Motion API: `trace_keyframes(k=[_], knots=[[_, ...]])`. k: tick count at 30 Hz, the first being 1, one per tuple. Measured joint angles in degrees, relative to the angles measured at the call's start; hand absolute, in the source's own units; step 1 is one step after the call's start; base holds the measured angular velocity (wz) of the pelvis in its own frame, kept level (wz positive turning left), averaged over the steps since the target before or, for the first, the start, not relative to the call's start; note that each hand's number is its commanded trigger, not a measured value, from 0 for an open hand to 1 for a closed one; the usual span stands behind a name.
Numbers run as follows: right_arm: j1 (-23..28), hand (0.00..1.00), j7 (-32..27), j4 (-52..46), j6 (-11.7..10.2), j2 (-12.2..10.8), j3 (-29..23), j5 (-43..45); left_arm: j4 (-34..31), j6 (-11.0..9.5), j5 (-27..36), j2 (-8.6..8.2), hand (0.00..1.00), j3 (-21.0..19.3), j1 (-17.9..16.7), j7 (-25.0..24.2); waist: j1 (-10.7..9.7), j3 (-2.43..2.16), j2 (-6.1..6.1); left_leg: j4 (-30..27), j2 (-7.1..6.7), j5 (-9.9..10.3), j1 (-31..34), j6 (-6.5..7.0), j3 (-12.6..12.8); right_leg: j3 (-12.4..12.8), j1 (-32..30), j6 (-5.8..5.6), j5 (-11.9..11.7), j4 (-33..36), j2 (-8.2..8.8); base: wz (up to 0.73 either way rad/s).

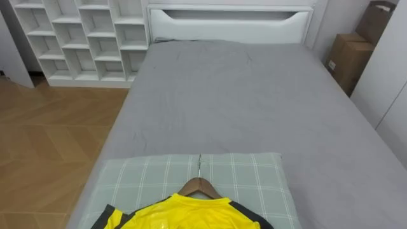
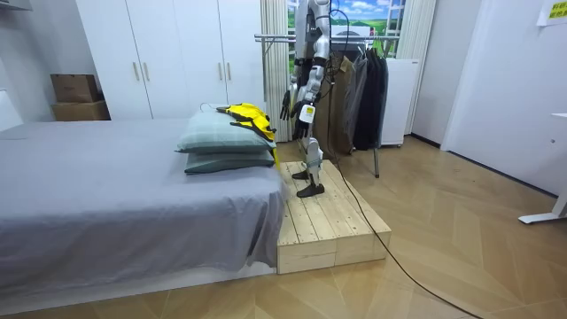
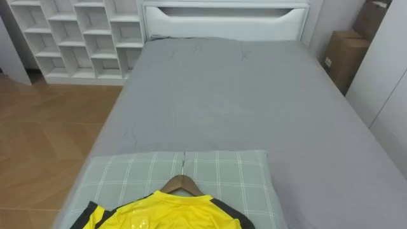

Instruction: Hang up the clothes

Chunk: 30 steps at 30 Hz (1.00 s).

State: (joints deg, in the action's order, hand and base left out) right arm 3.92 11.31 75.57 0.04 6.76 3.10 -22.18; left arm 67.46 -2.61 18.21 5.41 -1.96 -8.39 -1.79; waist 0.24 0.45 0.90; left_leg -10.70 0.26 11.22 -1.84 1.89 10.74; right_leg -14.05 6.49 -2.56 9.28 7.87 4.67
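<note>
A yellow shirt (image 1: 184, 215) with dark sleeve trim is on a wooden hanger (image 1: 201, 186), whose metal hook points up the bed. It lies flat on a green checked pillow (image 1: 254, 178) at the near end of the grey bed (image 1: 254, 102). In the room view the shirt (image 2: 250, 118) tops two stacked pillows (image 2: 221, 133). I stand upright on a wooden platform (image 2: 328, 221) at that end of the bed, facing it. Both arms hang low in front of me. My right hand (image 2: 286, 104) has its fingers hanging straight, and my left hand (image 2: 306, 108) is beside my hip.
A clothes rack (image 2: 275, 37) with dark garments (image 2: 359, 89) stands behind me by the window. White cube shelves (image 1: 82, 38) stand left of the headboard (image 1: 229, 22), and cardboard boxes (image 1: 350, 57) stand to its right. Wooden floor runs along the bed's left side.
</note>
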Motion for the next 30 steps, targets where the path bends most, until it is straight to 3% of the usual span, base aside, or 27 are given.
trace_keyframes(k=[18, 30], knots=[[-0.26, 0.00, 0.09, -0.05, -0.19, 0.13, -0.01, 0.24, 0.07, 0.00, -0.35, 0.02, 0.00, -0.04, 0.03, -0.41, 0.01, 0.01, -0.21, 0.07, 0.01, 0.00, 0.11, 0.00, -0.03, -0.04, 0.00, 0.00, 0.00, 0.03, 0.00, 0.00], [-0.33, 0.00, 0.09, 0.05, -1.44, 0.04, -1.13, 3.22, 0.10, -0.66, -0.35, -0.14, 0.00, -0.25, -0.15, 0.07, 0.00, 0.00, -0.11, 0.13, 0.01, 0.00, 0.02, 0.00, -0.02, 0.25, 0.03, 0.00, 0.00, 0.02, 0.00, 0.00]])
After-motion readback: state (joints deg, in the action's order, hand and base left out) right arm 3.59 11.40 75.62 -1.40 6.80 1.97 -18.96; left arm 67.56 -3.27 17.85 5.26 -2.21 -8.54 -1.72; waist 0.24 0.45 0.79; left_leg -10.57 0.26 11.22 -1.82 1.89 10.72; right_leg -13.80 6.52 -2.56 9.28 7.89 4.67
